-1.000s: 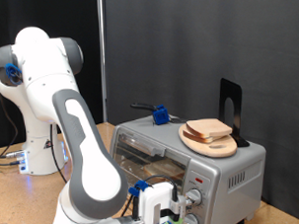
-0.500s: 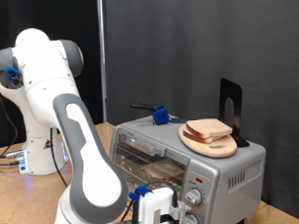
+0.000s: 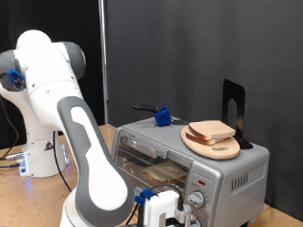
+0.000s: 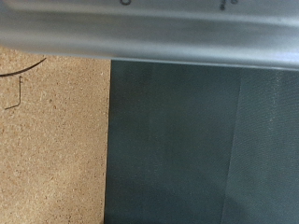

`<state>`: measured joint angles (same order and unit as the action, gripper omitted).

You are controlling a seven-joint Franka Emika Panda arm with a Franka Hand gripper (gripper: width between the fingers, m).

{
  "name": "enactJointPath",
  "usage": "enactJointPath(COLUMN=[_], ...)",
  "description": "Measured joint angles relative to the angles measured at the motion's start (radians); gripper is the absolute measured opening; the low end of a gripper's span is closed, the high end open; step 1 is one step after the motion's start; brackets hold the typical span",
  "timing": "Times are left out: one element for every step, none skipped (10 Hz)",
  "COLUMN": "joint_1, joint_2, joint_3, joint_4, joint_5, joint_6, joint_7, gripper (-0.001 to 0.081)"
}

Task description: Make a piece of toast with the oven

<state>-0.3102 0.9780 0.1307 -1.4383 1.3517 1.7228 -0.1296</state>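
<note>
Toast [image 3: 211,130] sits on round board [image 3: 215,144] atop oven [image 3: 229,176] | gripper [image 3: 167,215] has crept slightly right, low near knobs [image 3: 197,200] | jaw state: cannot tell | bread not yet loaded

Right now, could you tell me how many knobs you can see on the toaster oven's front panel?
2: an upper knob and a lower knob on the toaster oven, at the exterior view's bottom beside the hand. More may be hidden.
</note>
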Motion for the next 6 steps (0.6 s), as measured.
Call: enactJointPath(joint_1=[0.0, 0.0, 0.0, -0.001, -0.001, 0.0], joint_2=[0.0, 0.0, 0.0, -0.001, -0.001, -0.001], joint_3=[0.0, 0.0, 0.0, 0.0, 0.0, 0.0], joint_4=[0.0, 0.0, 0.0, 0.002, 0.002, 0.003], joint_5=[0.0, 0.0, 0.0, 0.0, 0.0, 0.0], joint_6=[-0.001, -0.002, -0.004, -0.006, -0.006, -0.006], joint_7=[0.0, 0.0, 0.0, 0.0, 0.0, 0.0], gripper=[0.0432, 0.0297, 0.0297, 0.0113, 0.0036, 0.0036])
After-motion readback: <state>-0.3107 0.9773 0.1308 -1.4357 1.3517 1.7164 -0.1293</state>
